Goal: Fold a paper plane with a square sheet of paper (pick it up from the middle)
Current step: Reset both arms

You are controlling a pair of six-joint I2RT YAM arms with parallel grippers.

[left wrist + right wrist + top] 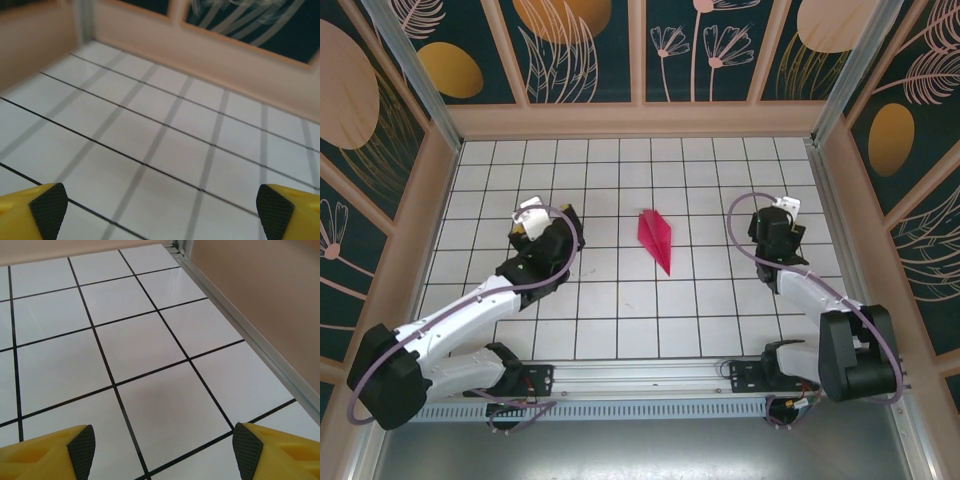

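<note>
Top external shows the paper plane [656, 238] lying folded mid-table [600, 330], between the left gripper [160, 212] and right gripper [162, 450]. Both are spread wide and empty, and should probably retreat without brushing it.

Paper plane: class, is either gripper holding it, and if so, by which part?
Nothing is held. The paper plane lies on the table, touching neither gripper; the left gripper and the right gripper stand open and empty.
</note>
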